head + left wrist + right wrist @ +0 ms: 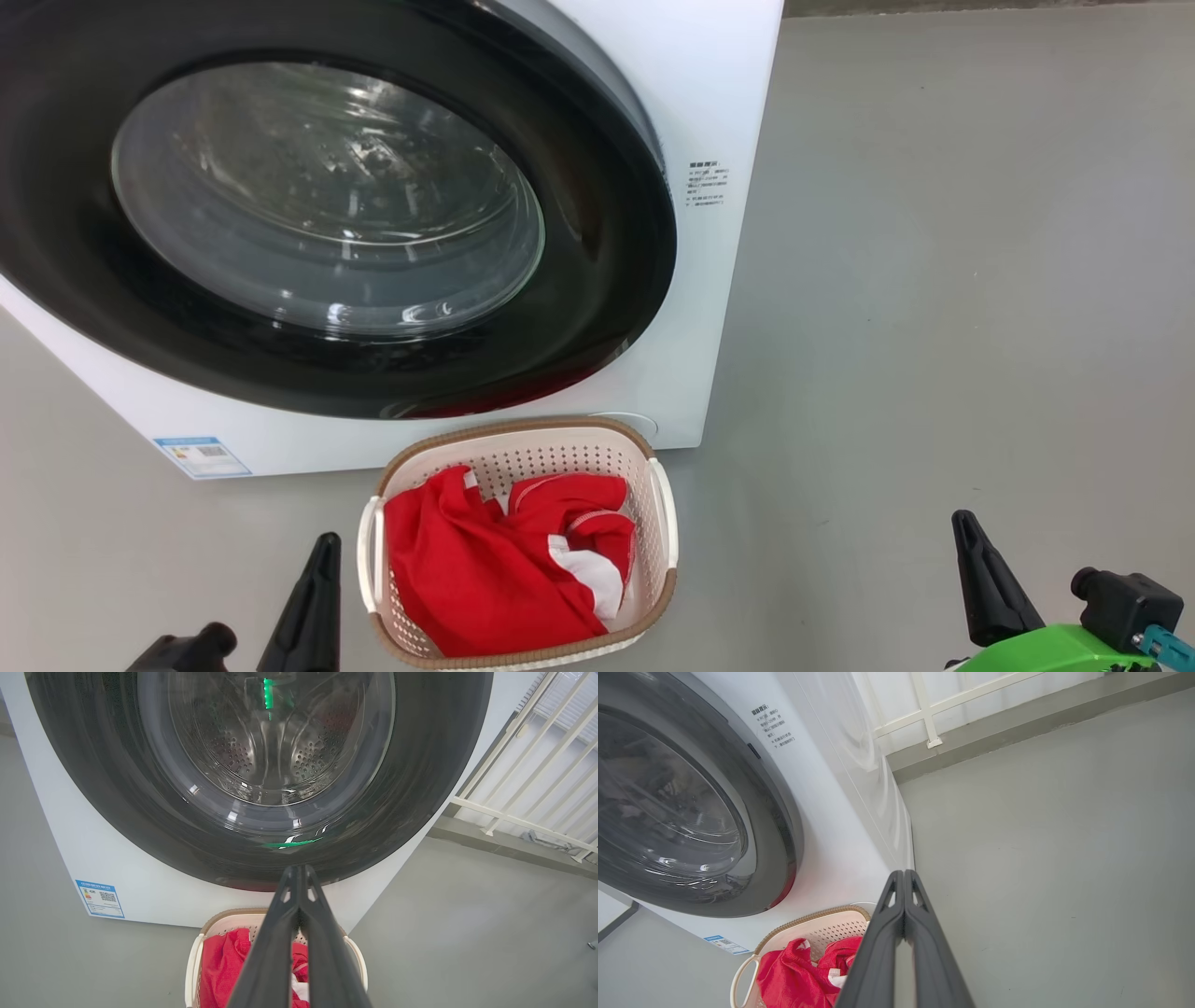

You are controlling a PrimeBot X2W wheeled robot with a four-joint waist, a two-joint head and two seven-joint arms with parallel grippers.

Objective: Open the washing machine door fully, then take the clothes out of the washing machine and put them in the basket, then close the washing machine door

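The door (pixel 616 261) lies shut against the front of the washer (pixel 724 308). Its wide glossy black rim is round and its clear glass bowl bulges inward. Through the glass, the left wrist view shows the perforated steel drum (pixel 261 751). The washer's white panels are smooth, with a sharp vertical corner at its right and a blue label (pixel 203 456) low on its front.

The basket (pixel 509 429) stands on the floor (pixel 934 327) just in front of the washer, below the door's lower edge. Whether it touches the washer cannot be told. It is a rounded rectangle of cream perforated plastic with a brown woven-look rim and white side handles. The clothes (pixel 485 569) lie crumpled inside it, red cloth with white panels.

The left gripper (pixel 299 870) has its jaws clenched together on nothing. In the head view it sits just left of the basket. The right gripper (pixel 904 873) is likewise clenched and empty, well to the right of the basket.

Smooth grey floor lies open to the right of the washer and basket. It runs back to a low kerb under a white railing (pixel 523 765).
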